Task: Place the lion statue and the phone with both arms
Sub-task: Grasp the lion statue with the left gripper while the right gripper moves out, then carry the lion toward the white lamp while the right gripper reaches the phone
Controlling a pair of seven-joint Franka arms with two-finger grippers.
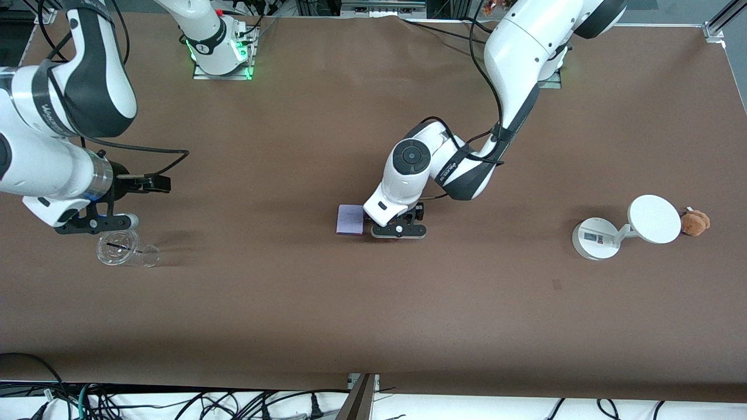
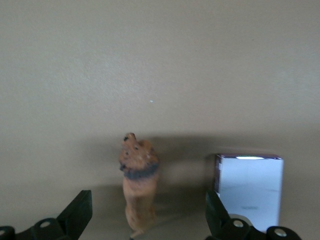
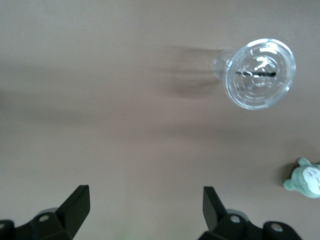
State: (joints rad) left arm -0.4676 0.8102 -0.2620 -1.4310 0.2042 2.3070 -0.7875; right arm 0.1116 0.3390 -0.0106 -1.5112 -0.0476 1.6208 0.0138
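The lion statue (image 2: 137, 187), orange-brown with a dark mane, lies on the brown table between the open fingers of my left gripper (image 2: 148, 201), touching neither finger. In the front view my left gripper (image 1: 398, 230) is low over the table's middle and hides the lion. The phone (image 1: 350, 220), a flat pale lavender rectangle, lies flat right beside that gripper, toward the right arm's end; it also shows in the left wrist view (image 2: 250, 187) just outside one finger. My right gripper (image 1: 96, 224) is open and empty above the table at the right arm's end.
A clear plastic cup (image 1: 125, 249) stands upright just under my right gripper and shows in the right wrist view (image 3: 257, 74), as does a grey-green plush toy (image 3: 305, 179). A white round-based stand (image 1: 595, 238) and a brown plush (image 1: 695, 222) sit at the left arm's end.
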